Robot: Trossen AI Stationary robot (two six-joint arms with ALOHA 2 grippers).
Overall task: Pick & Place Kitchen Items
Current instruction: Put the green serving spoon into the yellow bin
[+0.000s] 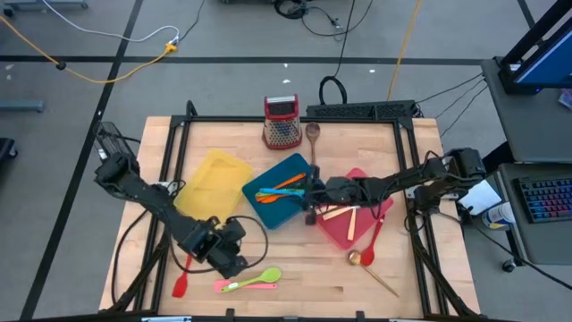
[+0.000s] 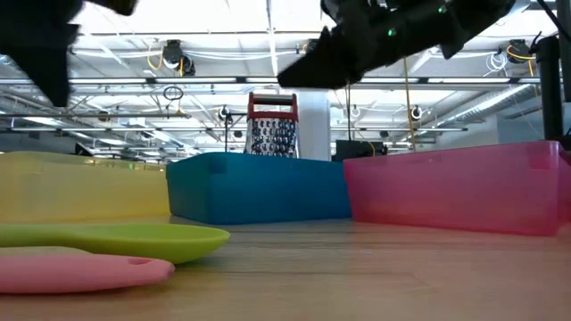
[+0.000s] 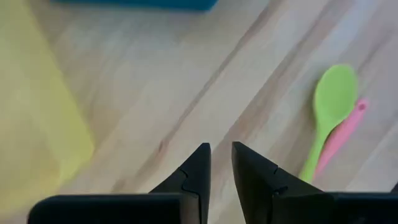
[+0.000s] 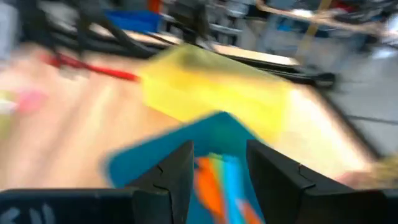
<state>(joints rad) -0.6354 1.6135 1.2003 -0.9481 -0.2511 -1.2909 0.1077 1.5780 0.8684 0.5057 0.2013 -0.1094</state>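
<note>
The right pincer [image 1: 312, 193] hangs released over the teal tray [image 1: 279, 190] near the worktop's [image 1: 304, 273] middle, its fingers [image 4: 177, 171] parted above the orange spatula [image 1: 284, 182] and blue utensil [image 4: 233, 183] lying in that tray; the left pincer [image 1: 234, 261] hovers near the front edge, fingers [image 3: 198, 171] slightly apart, grasping nothing, just beside the green spoon [image 1: 259, 279] and pink spatula [image 1: 234, 285].

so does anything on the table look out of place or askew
Nothing damaged or spilled. The teal tray sits askew beside the yellow tray, and a green spoon and red spatula lie loose on the table outside any tray.
</note>
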